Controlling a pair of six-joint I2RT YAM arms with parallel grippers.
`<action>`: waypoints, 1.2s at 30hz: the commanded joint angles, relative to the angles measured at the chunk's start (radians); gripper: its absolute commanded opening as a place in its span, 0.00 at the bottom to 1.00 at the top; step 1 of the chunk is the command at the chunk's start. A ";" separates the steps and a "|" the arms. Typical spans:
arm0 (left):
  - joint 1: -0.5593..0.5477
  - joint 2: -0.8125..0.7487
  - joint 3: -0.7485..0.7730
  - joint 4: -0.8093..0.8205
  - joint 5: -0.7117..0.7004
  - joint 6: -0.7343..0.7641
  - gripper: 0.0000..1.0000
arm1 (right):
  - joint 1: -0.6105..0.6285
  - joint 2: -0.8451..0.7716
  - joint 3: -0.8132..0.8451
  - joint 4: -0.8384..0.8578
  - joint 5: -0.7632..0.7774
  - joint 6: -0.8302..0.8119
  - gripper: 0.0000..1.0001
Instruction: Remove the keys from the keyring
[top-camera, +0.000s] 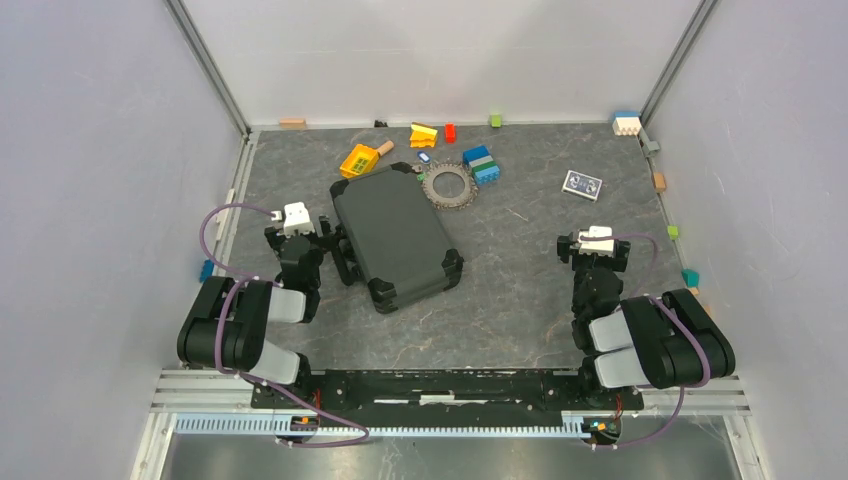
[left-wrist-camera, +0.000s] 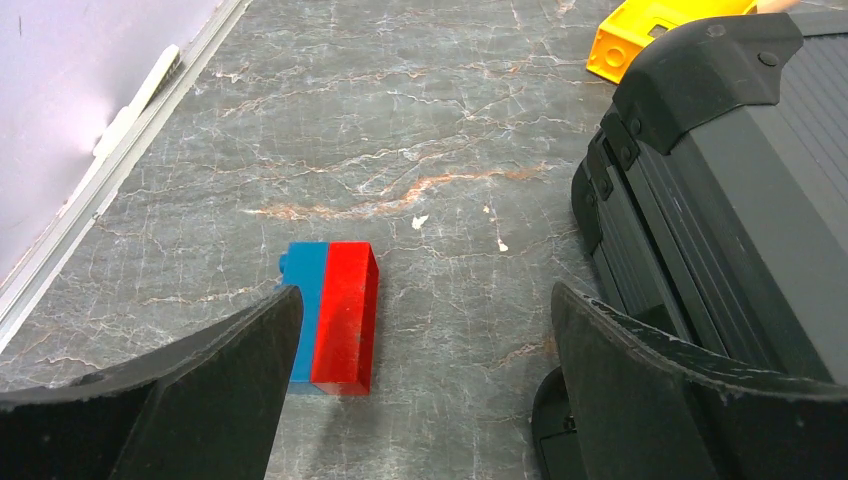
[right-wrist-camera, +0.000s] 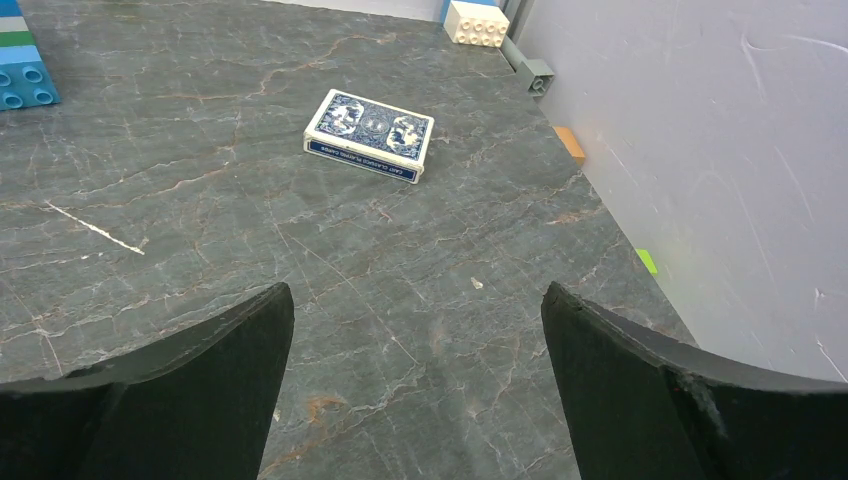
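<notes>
Far up the table (top-camera: 520, 290), just beside the far corner of the black case (top-camera: 397, 238), the keyring (top-camera: 432, 186) with what look like its fanned keys (top-camera: 463, 192) lies untouched, because the left gripper (left-wrist-camera: 425, 300) and right gripper (right-wrist-camera: 415, 300) hang low near their bases, fingers spread wide and empty.

The black left arm (top-camera: 235, 325) sits folded at eight o'clock, the black right arm (top-camera: 660, 345) at four. The black two-finger left gripper (left-wrist-camera: 425, 292) and the black two-finger right gripper (right-wrist-camera: 416, 290) point toward twelve, jaws spread wide, holding nothing.
</notes>
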 joint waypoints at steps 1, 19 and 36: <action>0.003 0.005 0.010 0.044 -0.003 -0.011 1.00 | -0.004 -0.012 -0.112 0.038 -0.006 0.002 0.98; 0.003 0.004 0.011 0.044 -0.003 -0.011 1.00 | -0.004 -0.012 -0.114 0.042 -0.004 0.002 0.98; 0.003 0.005 0.011 0.044 -0.003 -0.011 1.00 | -0.004 -0.013 -0.115 0.043 -0.004 0.000 0.98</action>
